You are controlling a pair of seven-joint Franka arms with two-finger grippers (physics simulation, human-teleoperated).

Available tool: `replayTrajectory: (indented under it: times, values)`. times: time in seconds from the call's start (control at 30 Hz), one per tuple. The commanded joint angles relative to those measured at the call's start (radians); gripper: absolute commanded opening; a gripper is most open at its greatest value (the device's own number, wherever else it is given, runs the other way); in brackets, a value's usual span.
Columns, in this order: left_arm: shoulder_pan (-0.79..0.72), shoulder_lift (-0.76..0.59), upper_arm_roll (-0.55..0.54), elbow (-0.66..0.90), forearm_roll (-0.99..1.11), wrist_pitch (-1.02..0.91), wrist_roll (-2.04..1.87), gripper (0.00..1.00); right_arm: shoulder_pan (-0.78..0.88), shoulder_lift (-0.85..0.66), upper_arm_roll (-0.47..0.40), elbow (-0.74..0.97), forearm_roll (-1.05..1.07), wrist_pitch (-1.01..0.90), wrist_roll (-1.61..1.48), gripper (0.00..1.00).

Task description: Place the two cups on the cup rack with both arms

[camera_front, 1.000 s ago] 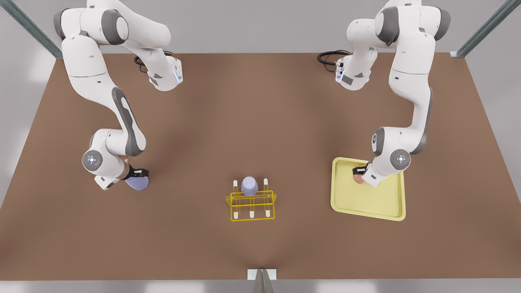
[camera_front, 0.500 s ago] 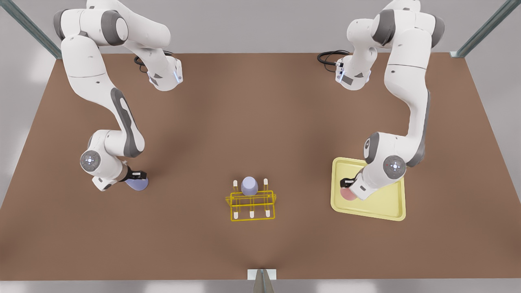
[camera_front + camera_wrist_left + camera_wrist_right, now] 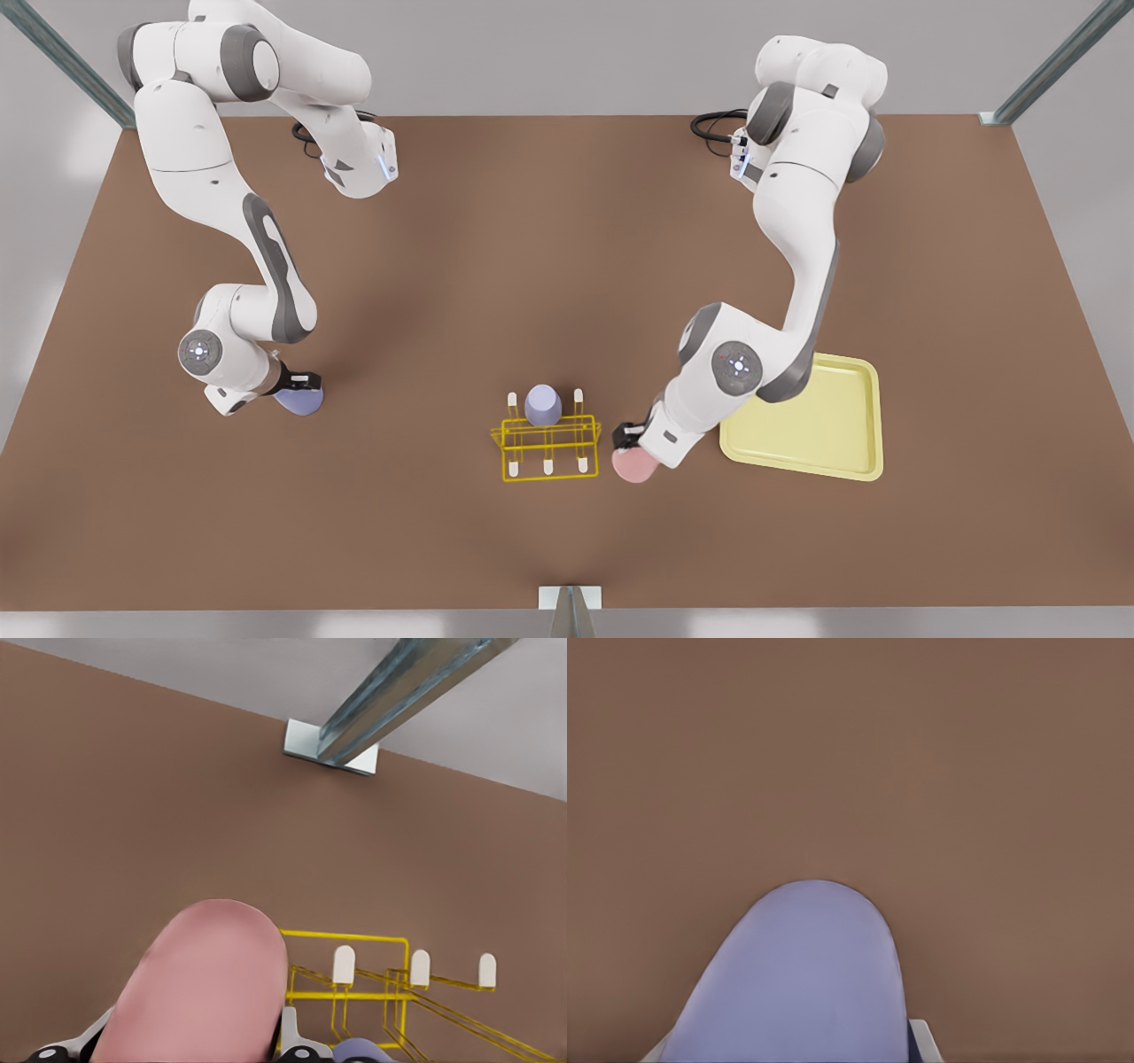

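Observation:
My left gripper (image 3: 631, 439) is shut on the pale pink cup (image 3: 634, 466) (image 3: 199, 992) and holds it just off the front view's right end of the yellow cup rack (image 3: 549, 445) (image 3: 354, 996). A lavender cup (image 3: 542, 405) sits upside down on a back peg of the rack. On the front view's left, my right gripper (image 3: 298, 384) is shut on the other lavender cup (image 3: 301, 403) (image 3: 802, 983) low over the table, well away from the rack.
A pale-yellow tray (image 3: 828, 439) lies on the brown table to the front view's right of the rack, partly under the left arm's elbow. A metal post and its bracket (image 3: 570, 602) stand at the table's near edge.
My left arm has carried the pink cup off the tray and over to the rack's side, toward the front view's left. The right arm has hardly moved.

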Motion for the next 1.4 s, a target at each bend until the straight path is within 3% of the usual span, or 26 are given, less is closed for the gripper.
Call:
replayTrajectory:
  times: [0.0,0.33,0.4,0.73,0.83,0.9,0.97,1.03,1.1,1.17,1.37]
  values:
    - [-0.018,0.001,0.0,0.002,-0.001,0.081,-0.474,0.85,0.0,-0.002,0.0,0.0,0.002,-0.002,0.003,0.89]
    - [-0.094,0.093,-0.006,0.091,-0.002,0.137,-0.547,0.86,0.005,-0.013,0.006,0.022,0.006,-0.039,0.005,0.89]
    - [-0.094,0.093,-0.004,0.091,-0.002,0.144,-0.543,1.0,0.005,-0.005,0.006,0.022,0.006,-0.037,0.003,0.89]
    - [-0.094,0.084,-0.004,0.091,-0.002,0.137,-0.547,1.0,0.011,0.016,0.006,0.034,0.009,-0.031,0.009,0.89]
    - [-0.068,0.015,0.002,0.091,-0.002,-0.026,-0.543,1.0,0.011,0.016,0.006,0.034,0.009,-0.036,0.009,0.87]
    - [0.029,-0.117,-0.001,0.091,0.03,-0.377,-0.407,1.0,0.011,0.015,0.008,0.036,0.008,-0.037,0.011,0.87]
    - [0.115,-0.198,-0.003,0.09,0.198,-0.71,-0.094,1.0,0.011,0.013,0.008,0.042,0.008,-0.037,0.012,0.87]
    - [0.173,-0.25,-0.006,0.079,0.237,-0.864,0.046,1.0,0.011,0.012,0.008,0.042,0.008,-0.039,0.012,0.87]
    - [0.17,-0.709,0.037,-0.614,0.232,-0.58,0.402,1.0,0.011,0.007,0.008,0.042,0.006,-0.042,0.012,0.87]
    - [0.175,-0.708,0.032,-0.584,0.223,-0.722,0.477,1.0,0.013,-0.013,0.018,0.045,0.008,-0.06,0.012,0.87]
    - [0.305,-0.731,0.009,-0.631,0.08,-0.788,0.559,1.0,0.011,-0.054,0.077,0.097,0.012,-0.12,0.008,0.87]
